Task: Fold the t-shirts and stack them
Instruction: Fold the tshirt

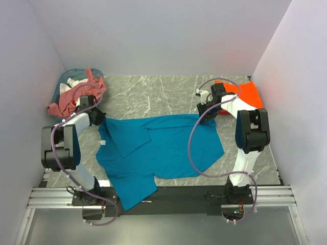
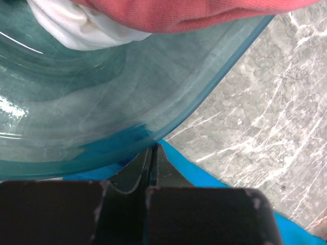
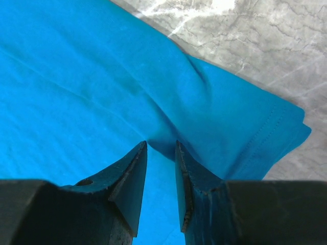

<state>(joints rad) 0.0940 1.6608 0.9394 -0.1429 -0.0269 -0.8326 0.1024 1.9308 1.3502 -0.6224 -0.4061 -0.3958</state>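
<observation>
1. The teal-blue t-shirt (image 1: 163, 148) is lying spread across the middle of the counter (image 1: 153, 94). One flap is doubled over on itself, and the near corner is reaching past the front edge.
2. The left fingers (image 2: 135, 171) are pressing together at the shirt's far left corner, hard beside the basket (image 2: 102, 92) wall. They are judged to be pinching the cloth edge.
3. The right fingers (image 3: 127, 173) are standing narrow, not yet closed on a raised ridge of cloth close to the hemmed far right corner.
4. Handling, as judged: the shirt is looking light, limp and without stiffness, so it is likely to sag and trail when lifted. Corners and hems are offering the best hold, with both taken together and the edge kept taut.
5. The orange t-shirt (image 1: 248, 93) is lying at the far right of the counter. The salmon-pink t-shirt (image 1: 76, 97) is draping over the basket at the far left.
6. The grey marbled surface is looking smooth. White walls (image 1: 153, 35) are closing in on three sides, and the basket is crowding the left arm.
</observation>
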